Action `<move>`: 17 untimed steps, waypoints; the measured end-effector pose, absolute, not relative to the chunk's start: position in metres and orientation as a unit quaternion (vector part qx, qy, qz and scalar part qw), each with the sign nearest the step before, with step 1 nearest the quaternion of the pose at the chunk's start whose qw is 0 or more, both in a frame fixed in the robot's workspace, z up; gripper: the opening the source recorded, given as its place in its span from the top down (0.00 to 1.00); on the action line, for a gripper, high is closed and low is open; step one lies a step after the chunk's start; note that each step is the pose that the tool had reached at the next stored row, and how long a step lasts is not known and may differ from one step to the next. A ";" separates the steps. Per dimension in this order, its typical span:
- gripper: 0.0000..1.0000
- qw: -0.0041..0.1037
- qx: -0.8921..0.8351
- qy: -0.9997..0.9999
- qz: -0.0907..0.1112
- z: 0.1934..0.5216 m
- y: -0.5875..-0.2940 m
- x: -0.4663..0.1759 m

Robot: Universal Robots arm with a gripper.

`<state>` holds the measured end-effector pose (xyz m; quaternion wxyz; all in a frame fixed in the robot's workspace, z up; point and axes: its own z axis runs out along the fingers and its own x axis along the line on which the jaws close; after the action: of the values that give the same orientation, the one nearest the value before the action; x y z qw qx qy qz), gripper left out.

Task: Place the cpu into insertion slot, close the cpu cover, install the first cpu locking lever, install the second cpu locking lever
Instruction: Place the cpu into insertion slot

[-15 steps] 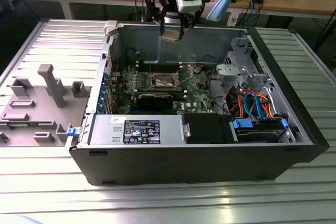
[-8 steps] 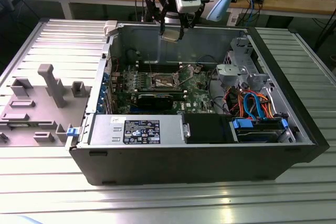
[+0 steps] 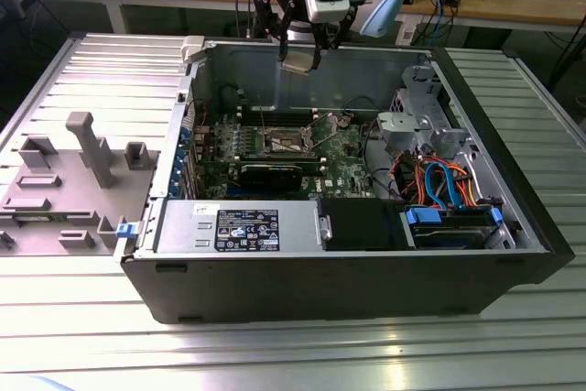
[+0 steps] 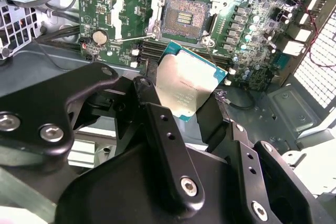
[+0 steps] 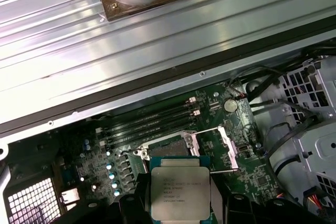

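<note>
– Views first: what did the exterior one give you?
– Whole case point(image 3: 320, 286), lying open on a ribbed table point(image 3: 275, 354), with the claw point(image 3: 300, 54) hanging over its far wall. The claw had the cpu point(image 3: 298, 61) pinched between its fingers, well above the board point(image 3: 348, 167).
– And the wrist views?
– Close detail. In both wrist views black fingers point(image 4: 157, 124) point(image 5: 134, 208) pressed on two opposite edges of the chip. Past it sat the slot point(image 4: 185, 17) point(image 5: 168, 148), its dark centre ringed with bright metal. In the first wrist view the chip hid part of the slot; in the second the slot stood clear of it.
– How did the cpu look?
– Flat, square, with a pale silver face, faint dark print and a green rim.
– The cover?
– Swung open just beside the slot point(image 4: 119, 14) point(image 5: 227, 145), board showing through its cut-out.
– What was in the case?
– Green board with memory slots point(image 5: 147, 121), a labelled power supply point(image 3: 238, 226) along the near wall, a black drive bay point(image 3: 362, 224), and a metal cage point(image 3: 412, 125) near orange and blue cables point(image 3: 439, 180). A grey plastic part point(image 3: 82, 162) lay on the table at the exterior view's left.
</note>
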<state>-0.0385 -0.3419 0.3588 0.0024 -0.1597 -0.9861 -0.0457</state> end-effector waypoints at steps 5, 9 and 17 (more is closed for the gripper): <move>0.46 0.002 -0.167 -0.985 -0.046 0.359 -0.342 -0.039; 0.46 0.002 -0.171 -0.984 -0.046 0.359 -0.342 -0.039; 0.46 0.001 -0.183 -0.982 -0.046 0.358 -0.342 -0.039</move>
<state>-0.0385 -0.3419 0.3584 0.0013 -0.1833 -0.9820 -0.0457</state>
